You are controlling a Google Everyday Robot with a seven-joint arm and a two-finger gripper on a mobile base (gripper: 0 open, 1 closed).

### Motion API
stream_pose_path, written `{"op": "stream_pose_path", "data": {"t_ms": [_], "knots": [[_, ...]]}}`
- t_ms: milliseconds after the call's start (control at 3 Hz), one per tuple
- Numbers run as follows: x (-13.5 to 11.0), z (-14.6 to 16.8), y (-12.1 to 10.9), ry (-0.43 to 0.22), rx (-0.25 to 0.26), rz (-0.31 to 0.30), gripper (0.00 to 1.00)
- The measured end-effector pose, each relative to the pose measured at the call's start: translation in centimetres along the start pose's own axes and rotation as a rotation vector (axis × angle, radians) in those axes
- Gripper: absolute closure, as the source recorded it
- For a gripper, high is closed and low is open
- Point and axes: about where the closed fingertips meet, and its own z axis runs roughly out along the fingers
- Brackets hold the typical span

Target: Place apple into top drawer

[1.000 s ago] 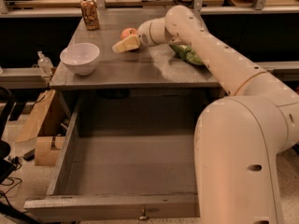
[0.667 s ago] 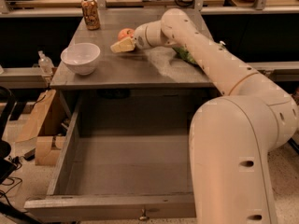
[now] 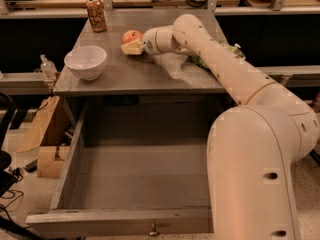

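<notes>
The apple [image 3: 131, 35], red-orange and round, sits on the grey table top [image 3: 125, 79] near its back middle. My gripper [image 3: 129, 45] has reached in from the right and is right at the apple, its pale yellow tip just in front of the fruit and touching or nearly touching it. The top drawer [image 3: 75, 149] is pulled wide open below the table's front edge. Its inside shows nothing in it, and a small brass knob [image 3: 153, 229] sits on its front panel.
A white bowl [image 3: 86, 61] stands at the table's left front. A brown can [image 3: 96, 14] stands at the back left. A green bag [image 3: 227, 51] lies behind my arm. My arm's bulky base [image 3: 260, 174] covers the drawer's right side. Cardboard boxes [image 3: 42, 134] sit on the floor at the left.
My gripper has slid left and slightly back across the table, closing in on the apple. The apple has shifted slightly left; the bowl and drawer have not moved.
</notes>
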Motion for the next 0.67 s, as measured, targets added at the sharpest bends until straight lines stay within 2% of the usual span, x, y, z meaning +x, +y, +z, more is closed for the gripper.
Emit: {"op": "stream_pose_path", "data": {"t_ms": [333,667], "knots": [[-1.4,-1.7,-0.2,-0.051,0.010,-0.012,0.95],[-3.1,-7.6,1.0,-0.101,0.031,-0.072,1.00]]}}
